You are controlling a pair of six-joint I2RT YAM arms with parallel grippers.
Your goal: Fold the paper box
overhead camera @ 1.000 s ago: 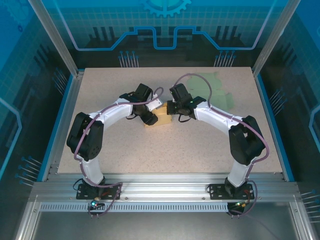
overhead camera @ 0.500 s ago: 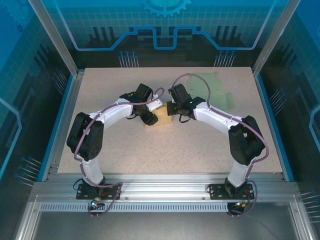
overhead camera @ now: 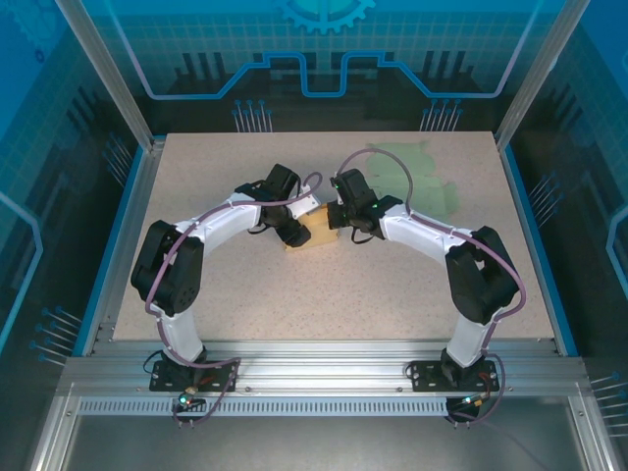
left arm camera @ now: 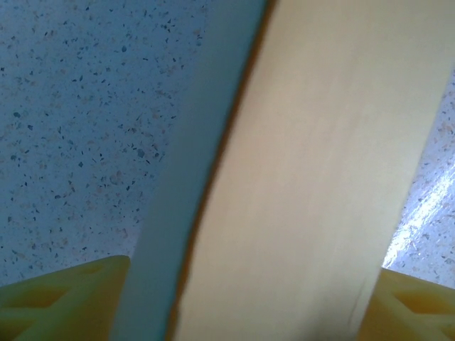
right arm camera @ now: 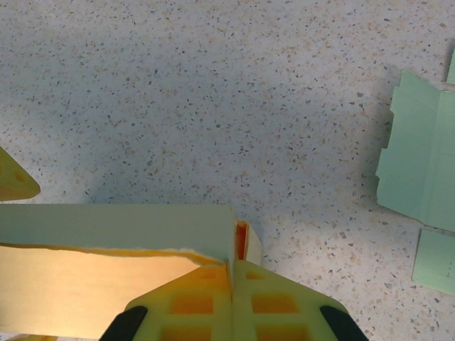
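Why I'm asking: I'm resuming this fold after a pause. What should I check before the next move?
1. Right fingers pinched shut on the paper box edge: ok.
2. Left fingers straddle a box panel; firm contact: cannot tell.
3. Spare green sheet lies apart from the box: ok.
4. Box flaps fully tucked: cannot tell.

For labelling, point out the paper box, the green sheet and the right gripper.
paper box (overhead camera: 317,235): top view, visible tan face.
green sheet (right arm camera: 416,170): right wrist view, its large panel.
right gripper (right arm camera: 233,270): right wrist view, between the fingertips.
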